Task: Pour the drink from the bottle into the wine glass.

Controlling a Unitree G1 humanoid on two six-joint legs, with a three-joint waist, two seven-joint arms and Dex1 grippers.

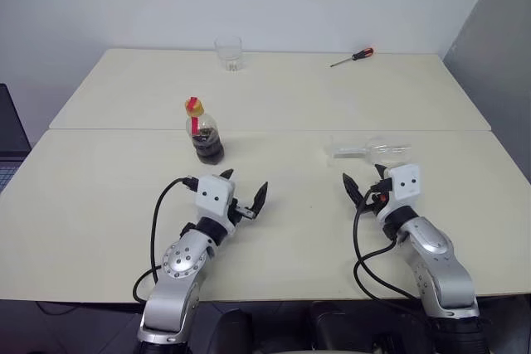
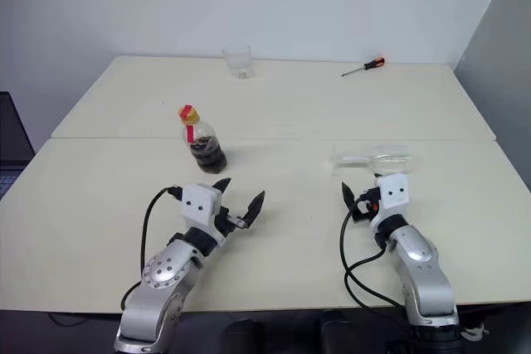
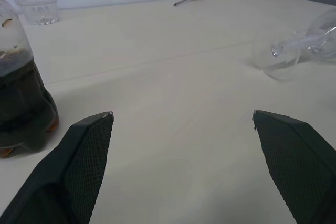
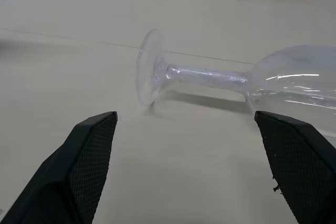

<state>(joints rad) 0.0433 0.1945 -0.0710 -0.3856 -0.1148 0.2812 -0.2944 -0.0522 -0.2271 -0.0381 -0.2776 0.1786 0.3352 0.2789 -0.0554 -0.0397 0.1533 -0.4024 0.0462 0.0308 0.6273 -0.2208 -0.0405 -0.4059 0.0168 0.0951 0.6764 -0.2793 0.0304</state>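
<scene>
The bottle (image 1: pixel 206 133), small and squat with a yellowish cap and a red band, stands upright left of centre. The dark drink (image 1: pixel 208 148) fills its lower half. The wine glass (image 1: pixel 370 152) lies on its side to the right, foot pointing left and bowl to the right. My left gripper (image 1: pixel 246 186) hovers open and empty just in front of the bottle, a little to its right. My right gripper (image 1: pixel 364 177) is open and empty right before the fallen glass, whose stem (image 4: pixel 207 76) lies across its fingers' line.
A short clear tumbler (image 1: pixel 228 52) stands at the far edge of the cream table (image 1: pixel 290 230). An orange-handled screwdriver (image 1: pixel 353 56) lies at the back right. A seam (image 1: pixel 274 130) runs across the table behind the bottle.
</scene>
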